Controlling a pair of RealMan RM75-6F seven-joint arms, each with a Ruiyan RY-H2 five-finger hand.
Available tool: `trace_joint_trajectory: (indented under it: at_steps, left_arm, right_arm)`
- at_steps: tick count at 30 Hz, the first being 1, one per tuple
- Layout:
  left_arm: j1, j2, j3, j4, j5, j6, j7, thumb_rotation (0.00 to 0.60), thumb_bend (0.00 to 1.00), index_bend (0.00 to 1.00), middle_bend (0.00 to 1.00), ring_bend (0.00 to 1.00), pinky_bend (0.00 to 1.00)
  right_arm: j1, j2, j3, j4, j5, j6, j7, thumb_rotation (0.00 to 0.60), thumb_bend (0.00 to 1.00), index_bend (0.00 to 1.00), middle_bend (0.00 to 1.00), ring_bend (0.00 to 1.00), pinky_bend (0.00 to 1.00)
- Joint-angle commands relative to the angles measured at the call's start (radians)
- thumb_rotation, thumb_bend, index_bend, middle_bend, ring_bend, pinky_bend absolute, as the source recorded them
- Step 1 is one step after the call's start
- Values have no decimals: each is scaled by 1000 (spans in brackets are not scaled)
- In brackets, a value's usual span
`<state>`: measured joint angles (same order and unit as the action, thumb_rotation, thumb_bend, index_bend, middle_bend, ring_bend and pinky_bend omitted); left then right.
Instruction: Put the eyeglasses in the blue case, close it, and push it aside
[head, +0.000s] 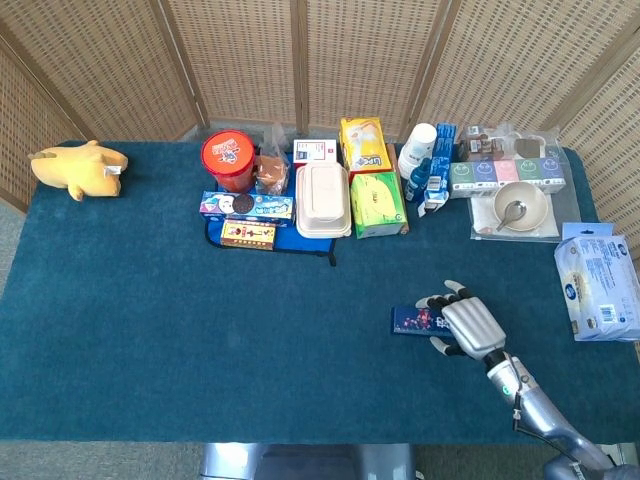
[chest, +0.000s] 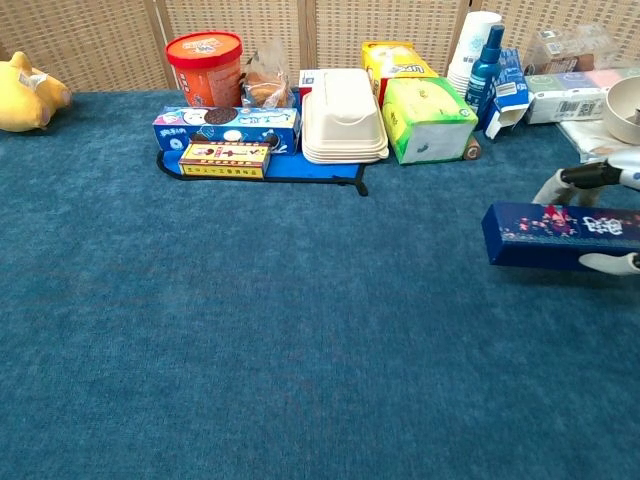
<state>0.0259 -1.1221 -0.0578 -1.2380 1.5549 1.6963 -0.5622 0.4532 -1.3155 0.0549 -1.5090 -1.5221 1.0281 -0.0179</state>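
The blue case (head: 411, 320) (chest: 545, 235) is a long dark-blue box with a pink flower print, and it is closed. It is right of the table's middle just above the blue cloth. My right hand (head: 467, 325) (chest: 608, 218) grips its right end, with fingers (chest: 590, 176) over the far side and one (chest: 612, 263) under the near side. No eyeglasses show in either view. My left hand is not in view.
Along the back stand a red tub (head: 228, 160), snack boxes (head: 246, 206), a white clamshell box (head: 323, 199), a green tissue box (head: 377, 204), a bottle (chest: 484, 62) and a bowl with a spoon (head: 519, 207). A yellow plush toy (head: 78, 168) lies far left, a wipes pack (head: 598, 282) far right.
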Motion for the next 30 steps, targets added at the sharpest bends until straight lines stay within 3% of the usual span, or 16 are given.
trace_joint_trajectory:
  at_steps: [1,9,15,18,21,30]
  left_arm:
    - [0,0,0,1,-1,-1,0,597,344,300,272,295,223]
    - [-3,-5,0,15,-8,-16,-8,597,344,298,272,295,222]
    - [-10,-14,2,21,-6,-29,-8,594,345,299,272,295,220]
    - [-13,-15,3,20,-4,-31,-6,595,345,299,273,295,219]
    - [-18,-18,2,17,-1,-34,-1,598,345,299,272,293,218]
    - [-27,-16,3,-5,-7,-54,19,597,345,299,272,286,209]
  right_arm:
    - [25,-16,13,10,19,-27,-6,600,332,555,505,371,155]
    - [85,-49,42,37,82,-100,-45,600,329,525,479,336,149]
    - [105,-63,47,42,129,-131,-73,600,327,377,361,230,147]
    - [109,-64,46,37,145,-141,-88,600,327,212,240,162,140]
    - [109,-54,44,19,174,-141,-124,600,321,117,179,112,122]
    - [77,13,38,-90,190,-65,-181,600,311,15,122,53,107]
